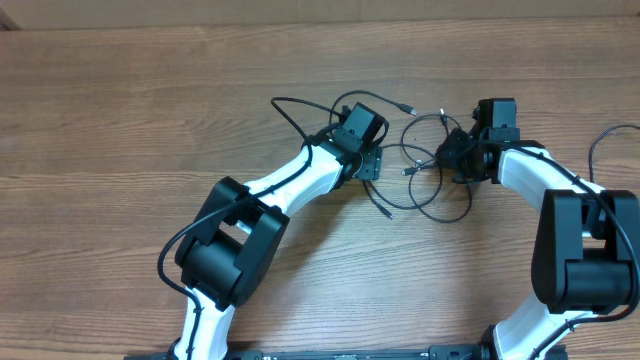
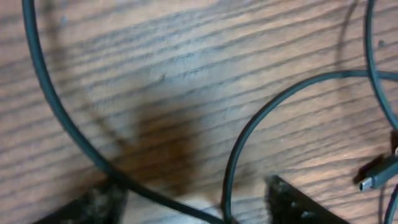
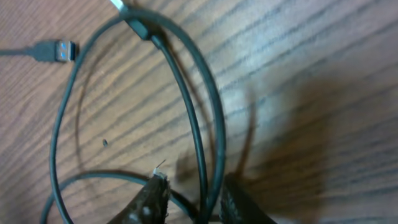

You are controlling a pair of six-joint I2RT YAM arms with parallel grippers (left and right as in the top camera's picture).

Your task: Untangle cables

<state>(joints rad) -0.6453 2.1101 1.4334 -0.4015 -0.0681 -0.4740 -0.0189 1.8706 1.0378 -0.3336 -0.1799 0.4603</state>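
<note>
I'm watching the grabbing step: the left gripper [image 2: 193,203] is sitting spread over the cables [image 1: 428,175], the right gripper [image 3: 196,200] is hugging two of them (pinching or not, I cannot tell), and I'm guessing gentle pulling apart is coming next.

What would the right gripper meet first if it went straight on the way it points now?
The right gripper would probably meet the cables lying between its jaws, then the table; depth is unclear.
</note>
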